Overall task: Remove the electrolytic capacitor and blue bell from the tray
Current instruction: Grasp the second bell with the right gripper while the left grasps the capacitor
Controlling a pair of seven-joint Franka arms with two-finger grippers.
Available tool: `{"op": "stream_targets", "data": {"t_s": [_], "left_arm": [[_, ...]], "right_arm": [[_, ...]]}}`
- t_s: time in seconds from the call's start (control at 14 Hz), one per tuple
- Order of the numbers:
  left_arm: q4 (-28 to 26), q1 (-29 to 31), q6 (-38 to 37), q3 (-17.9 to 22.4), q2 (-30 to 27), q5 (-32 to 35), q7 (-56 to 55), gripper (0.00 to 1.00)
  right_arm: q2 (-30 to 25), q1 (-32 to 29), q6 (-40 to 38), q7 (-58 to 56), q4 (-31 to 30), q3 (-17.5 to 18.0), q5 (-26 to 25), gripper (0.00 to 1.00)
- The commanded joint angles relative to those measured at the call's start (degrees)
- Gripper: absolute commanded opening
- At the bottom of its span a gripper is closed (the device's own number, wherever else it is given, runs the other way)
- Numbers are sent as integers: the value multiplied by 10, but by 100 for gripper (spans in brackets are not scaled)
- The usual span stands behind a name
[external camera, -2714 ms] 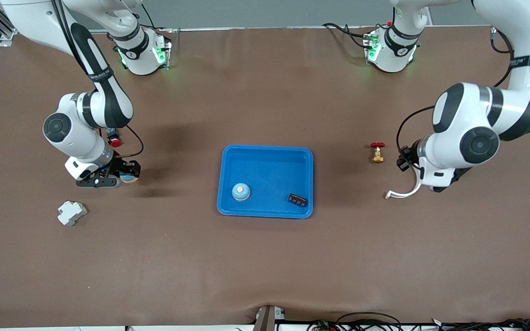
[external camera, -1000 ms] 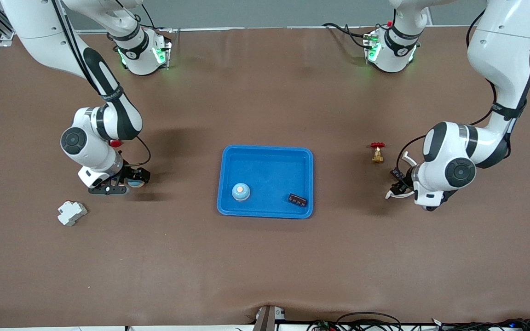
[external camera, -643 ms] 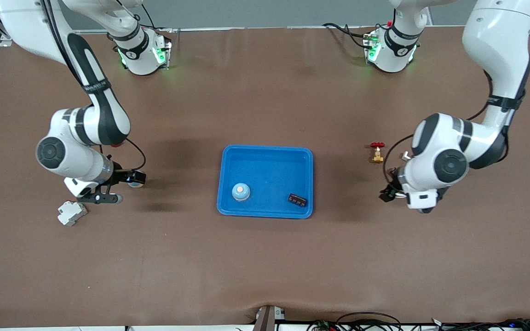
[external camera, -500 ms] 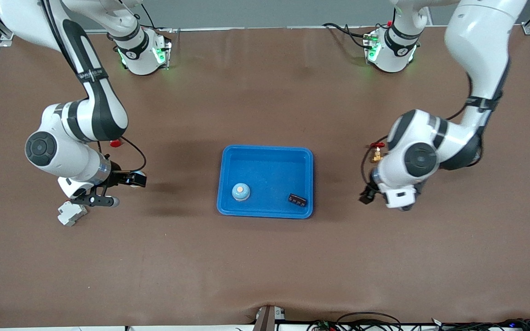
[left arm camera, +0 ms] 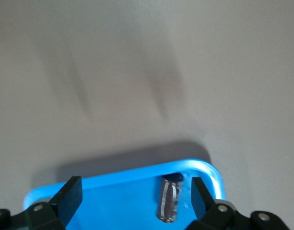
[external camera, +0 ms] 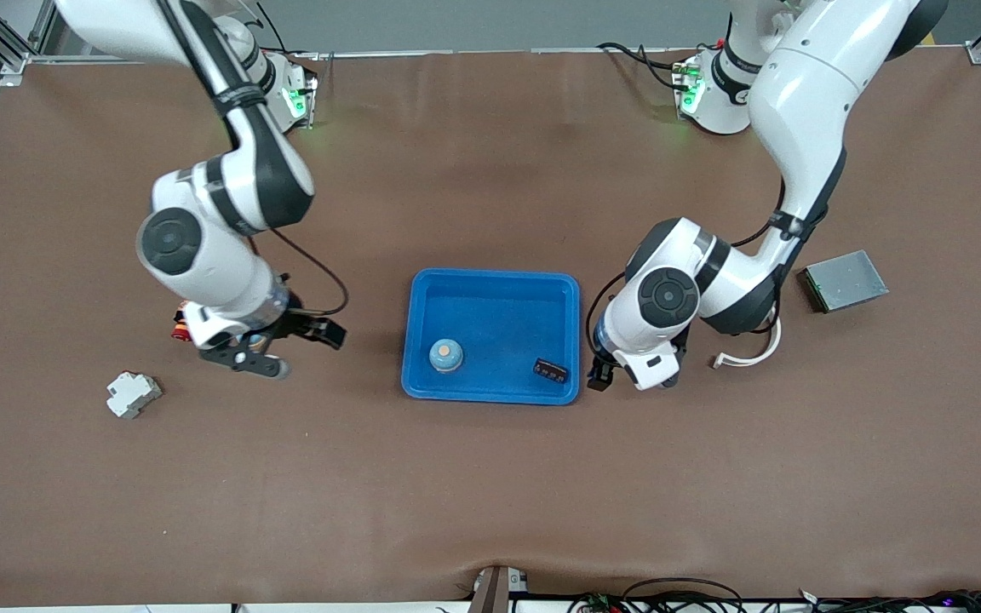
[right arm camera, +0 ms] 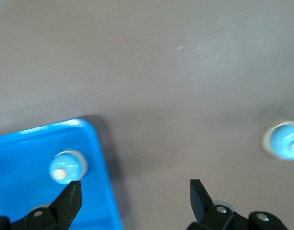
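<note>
Both arms closing on tray (external camera: 495, 281) from either end. Left gripper (left arm camera: 132, 199) spread, nearing capacitor (external camera: 550, 369). Right gripper (right arm camera: 135, 199) spread, nearing bell (external camera: 445, 354). Neither item grasped yet.

The front view is looking bright and sharp, with even light coming from above. Soft dark shadows are lying on the table (external camera: 490, 477) under both arms. Both wrist views are looking blurry and smeared. Light is shining on the tray (left arm camera: 211, 168) rim, and a dark shadow is sitting beside it.
</note>
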Motion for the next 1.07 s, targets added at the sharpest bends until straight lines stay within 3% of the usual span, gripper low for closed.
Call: {"op": "stream_targets", "data": {"t_s": [0.0, 0.43, 0.79, 1.0], "left_arm": [[19, -14, 33, 6, 18, 6, -33, 100], [20, -46, 117, 15, 55, 6, -51, 100], [16, -152, 124, 108, 64, 7, -77, 100], [14, -152, 112, 107, 61, 5, -84, 83]], "right_arm": [[45, 35, 2, 72, 52, -7, 1, 100], [134, 97, 103, 185, 76, -9, -24, 100], [191, 114, 103, 234, 128, -9, -53, 100], [207, 126, 104, 250, 140, -11, -59, 100]]}}
